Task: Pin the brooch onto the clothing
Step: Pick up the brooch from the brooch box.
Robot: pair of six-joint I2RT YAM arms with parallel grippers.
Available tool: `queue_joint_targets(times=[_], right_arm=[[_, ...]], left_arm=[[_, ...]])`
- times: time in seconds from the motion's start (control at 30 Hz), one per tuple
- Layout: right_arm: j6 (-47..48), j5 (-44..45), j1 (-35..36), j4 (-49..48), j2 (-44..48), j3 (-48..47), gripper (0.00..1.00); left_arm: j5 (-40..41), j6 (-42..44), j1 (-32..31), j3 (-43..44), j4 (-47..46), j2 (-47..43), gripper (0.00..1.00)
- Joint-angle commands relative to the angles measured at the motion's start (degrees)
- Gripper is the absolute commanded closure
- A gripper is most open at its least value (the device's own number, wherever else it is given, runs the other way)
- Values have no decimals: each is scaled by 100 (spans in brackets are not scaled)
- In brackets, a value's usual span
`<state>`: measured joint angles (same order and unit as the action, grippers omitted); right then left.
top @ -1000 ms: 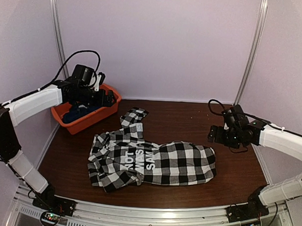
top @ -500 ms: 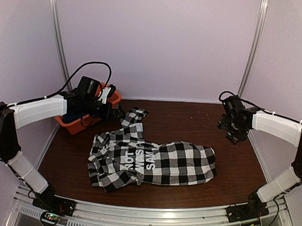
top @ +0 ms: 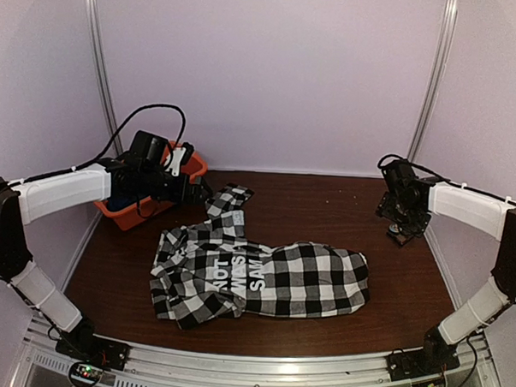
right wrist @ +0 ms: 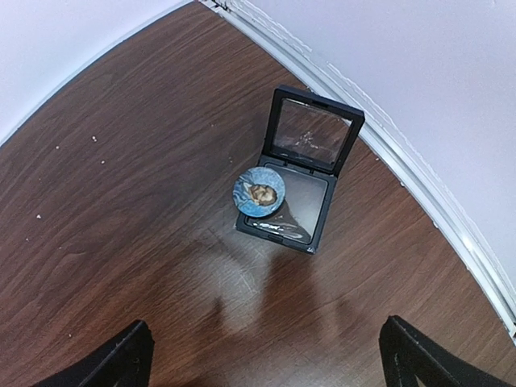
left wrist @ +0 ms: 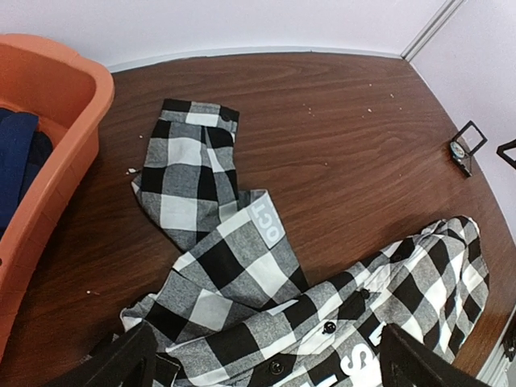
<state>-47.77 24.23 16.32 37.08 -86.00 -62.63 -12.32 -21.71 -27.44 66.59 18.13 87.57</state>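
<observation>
The one dark wooden worktop [top: 326, 205] carries everything, and two white arms reach over it from the near edge. Since a second ago the left arm has swung off the bin toward the shirt's sleeve, and the right arm has drawn back to the far right edge. The clothing [top: 297, 277], a single black-and-white checked shirt, lies crumpled in the middle of the worktop exactly where it lay before, with one sleeve stretched toward the back. On its black panel the white block letters "SAM" can be made out from above, while the rows over them are folded and unclear. The left wrist view shows a grey tab reading "OCT" and three dark buttons. One orange bin [top: 146, 213] stands at the back left, holding one navy garment [left wrist: 16, 153]. The left pincer [left wrist: 266, 363] hovers over the shirt beside the bin, its jaws spread wide and gripping nothing. The right pincer [right wrist: 270, 355] hangs above the case, likewise released and empty. One small black case [right wrist: 306, 201] sits near the right wall with its clear lid standing open. One round blue brooch [right wrist: 259, 193] with a brownish centre rests at the left edge of the case's base, well apart from the shirt.
</observation>
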Motion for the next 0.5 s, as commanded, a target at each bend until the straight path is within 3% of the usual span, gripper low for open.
queue_joint_targets(times=[0.0, 0.2, 0.47], right_arm=[[-47, 264, -145, 162, -188, -197, 0], [-135, 238, -236, 320, -523, -455, 0], [-64, 603, -265, 239, -274, -324, 0]], left_arm=[[518, -96, -33, -68, -106, -108, 2], [703, -105, -41, -73, -75, -160, 2], [793, -146, -60, -111, -113, -267, 2]])
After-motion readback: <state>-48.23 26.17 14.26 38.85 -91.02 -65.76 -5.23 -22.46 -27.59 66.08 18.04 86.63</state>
